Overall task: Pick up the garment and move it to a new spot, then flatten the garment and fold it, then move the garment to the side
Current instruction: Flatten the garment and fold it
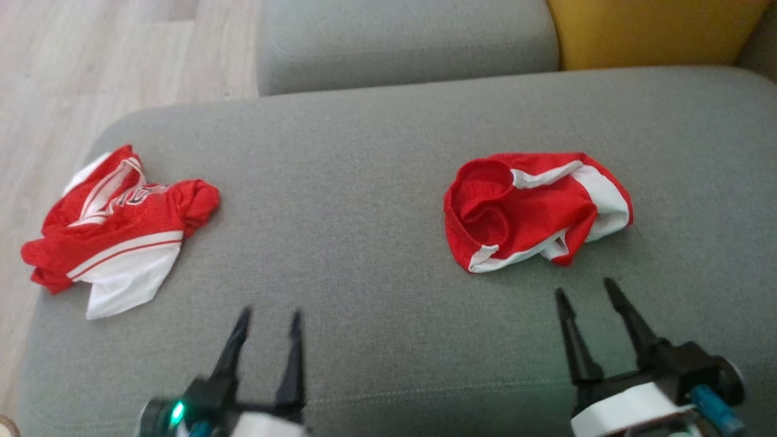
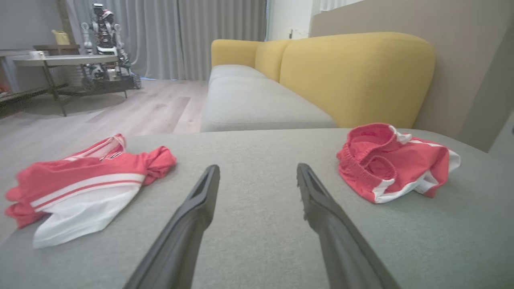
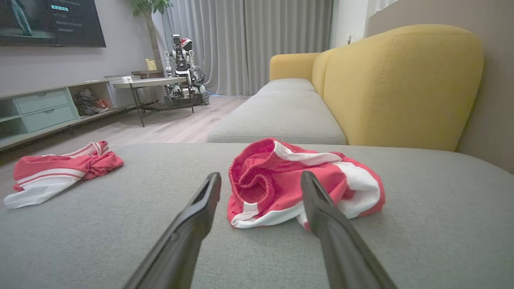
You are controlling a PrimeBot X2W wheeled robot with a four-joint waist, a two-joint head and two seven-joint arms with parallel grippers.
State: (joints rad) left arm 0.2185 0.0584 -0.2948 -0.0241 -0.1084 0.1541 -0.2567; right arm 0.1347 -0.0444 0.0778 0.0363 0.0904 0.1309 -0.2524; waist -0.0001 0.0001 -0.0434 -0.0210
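Looks down on a broad grey sofa cushion (image 1: 376, 182) carrying two crumpled red-and-white garments, well apart from each other. Toward the robot's right, a pair of shorts (image 1: 537, 209) bunched in a heap, waistband curled open, white side panels showing. Toward the left, near the cushion's edge, a jersey (image 1: 115, 227) rumpled, with a white hem spread flatter than the rest. Low in front, the left gripper (image 1: 270, 313), fingers spread wide and holding nothing, aimed at bare cushion between the two garments. Just short of the shorts, the right gripper (image 1: 584, 287), fingers likewise wide apart and empty, tips near the heap but not touching it, with the shorts straight ahead between them in the right wrist view. Going by that line-up, probably the shorts as the garment to be handled, though hard to say for certain. Appears to be the very start of the job: nothing lifted, nothing carried to a new spot, nothing flattened, folded or set to the side, so every step left to do. As for containers: across the room in the right wrist view, a low cabinet (image 3: 44, 108) against the wall with two shut pale-green drawers, contents hidden, and beside them an open shelf holding a dark jumble with a touch of red, too small to make out.
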